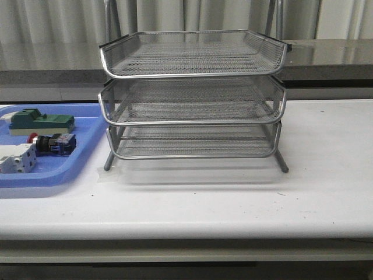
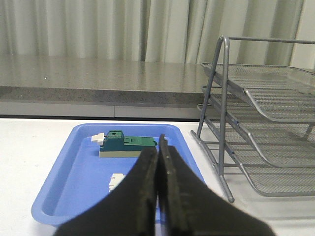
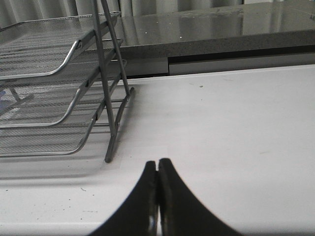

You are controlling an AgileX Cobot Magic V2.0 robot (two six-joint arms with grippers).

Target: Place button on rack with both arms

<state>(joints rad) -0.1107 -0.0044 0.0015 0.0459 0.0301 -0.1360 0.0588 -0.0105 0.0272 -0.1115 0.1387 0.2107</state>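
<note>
Button (image 1: pixel 51 143) lies sideways in the blue tray (image 1: pixel 87 125), probably nearest the left gripper (image 2: pixel 158 152) (both jaws closed, empty); right gripper (image 3: pixel 157 164) far off

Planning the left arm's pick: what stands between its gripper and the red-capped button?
Nothing visible. The red-capped black button lies in the blue plastic tray between the green-and-beige block and white terminal block, open from above.
</note>
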